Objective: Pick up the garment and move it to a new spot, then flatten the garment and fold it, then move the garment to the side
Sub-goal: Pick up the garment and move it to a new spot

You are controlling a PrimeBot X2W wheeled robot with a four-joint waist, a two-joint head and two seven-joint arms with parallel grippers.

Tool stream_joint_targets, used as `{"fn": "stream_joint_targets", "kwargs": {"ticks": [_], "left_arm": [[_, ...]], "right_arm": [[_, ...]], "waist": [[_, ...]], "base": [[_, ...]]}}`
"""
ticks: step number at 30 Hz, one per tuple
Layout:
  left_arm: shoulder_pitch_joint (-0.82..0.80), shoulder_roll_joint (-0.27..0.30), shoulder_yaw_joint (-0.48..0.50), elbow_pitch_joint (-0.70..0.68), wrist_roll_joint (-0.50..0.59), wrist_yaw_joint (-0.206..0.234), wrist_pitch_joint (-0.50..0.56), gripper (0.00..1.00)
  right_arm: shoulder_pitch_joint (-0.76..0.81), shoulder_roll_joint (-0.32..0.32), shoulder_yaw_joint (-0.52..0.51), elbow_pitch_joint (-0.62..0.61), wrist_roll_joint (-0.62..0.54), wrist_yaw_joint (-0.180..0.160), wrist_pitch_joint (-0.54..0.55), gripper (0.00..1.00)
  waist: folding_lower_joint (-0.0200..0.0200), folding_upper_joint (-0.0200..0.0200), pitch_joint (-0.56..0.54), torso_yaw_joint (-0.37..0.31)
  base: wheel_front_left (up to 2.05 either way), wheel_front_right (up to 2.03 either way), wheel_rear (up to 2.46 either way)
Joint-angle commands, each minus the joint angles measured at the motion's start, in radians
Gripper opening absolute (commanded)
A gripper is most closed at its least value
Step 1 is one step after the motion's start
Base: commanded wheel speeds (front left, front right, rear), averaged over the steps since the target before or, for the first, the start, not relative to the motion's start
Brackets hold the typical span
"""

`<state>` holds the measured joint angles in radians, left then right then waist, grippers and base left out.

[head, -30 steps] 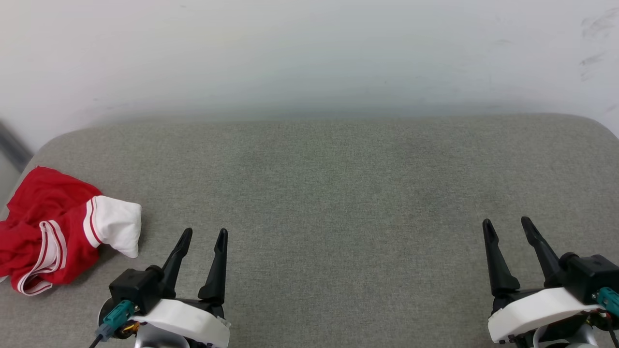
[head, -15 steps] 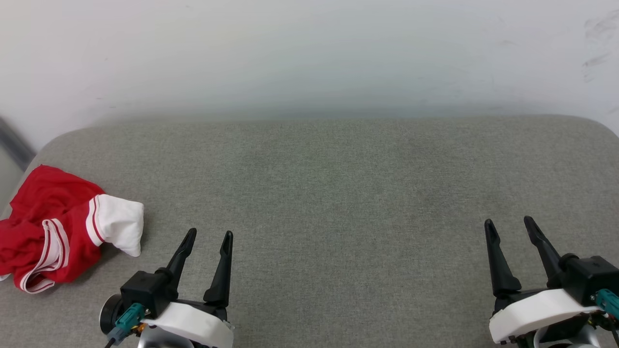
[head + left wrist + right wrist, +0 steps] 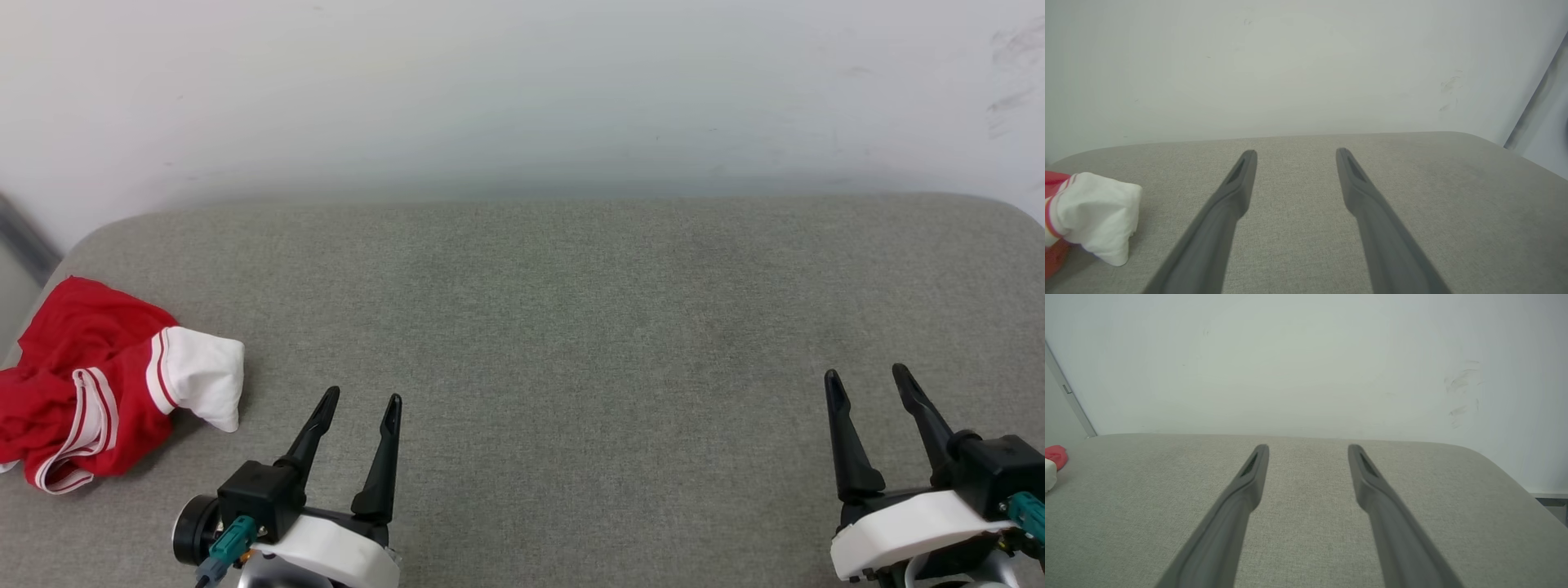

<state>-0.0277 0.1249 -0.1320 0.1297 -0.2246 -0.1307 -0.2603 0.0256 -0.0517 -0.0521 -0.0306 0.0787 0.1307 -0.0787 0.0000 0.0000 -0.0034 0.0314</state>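
the crumpled red jersey t-shirt with white short sleeves and striped trim point(image 3: 90, 384) lies bunched at the far left edge of the grey fabric-covered desk point(image 3: 571, 327), with one white sleeve point(image 3: 200, 376) flopped out toward the middle. nothing is touching it. the left end effector point(image 3: 363, 398) hovers just to the right of the shirt, a little nearer the robot than the sleeve. its two long dark fingers are spread as wide as they go and hold nothing. the right end effector point(image 3: 865, 373) hangs well away from the shirt, over the opposite side of the desk — also spread wide and empty.

over the last second the left end effector has slid a touch further from the shirt and back toward the robot. the right one has barely shifted, and the shirt hasn't been disturbed. to my eye the first step, picking the shirt up, hasn't begun — the nearer arm looks to be lining up rather than reaching. next it would need to swing over to the sleeve or the red bulk behind it and pinch the cloth. a loose heap so near the edge could slide off if it is nudged instead.
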Motion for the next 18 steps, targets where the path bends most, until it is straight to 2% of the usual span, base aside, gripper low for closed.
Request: {"fn": "stream_joint_targets", "kwargs": {"ticks": [1,11,18], "left_arm": [[0.004,0.004,-0.003,0.001,-0.004,0.000,-0.007,1.00],[-0.004,0.005,0.000,0.013,-0.010,0.000,-0.007,1.00],[-0.017,-0.007,0.017,0.025,0.003,0.000,-0.005,1.00]], "right_arm": [[-0.001,0.002,-0.001,0.003,0.005,0.000,-0.006,1.00],[-0.007,0.002,-0.006,0.014,0.009,0.000,-0.015,1.00],[-0.003,0.002,0.005,-0.005,-0.011,0.000,-0.013,1.00]], "waist": [[0.0000,0.0000,0.001,0.001],[0.0000,0.0000,0.001,0.012],[0.0000,0.0000,0.001,0.059]], "base": [[0.00,0.00,0.00],[0.00,0.00,0.00],[0.00,0.00,0.00]]}}
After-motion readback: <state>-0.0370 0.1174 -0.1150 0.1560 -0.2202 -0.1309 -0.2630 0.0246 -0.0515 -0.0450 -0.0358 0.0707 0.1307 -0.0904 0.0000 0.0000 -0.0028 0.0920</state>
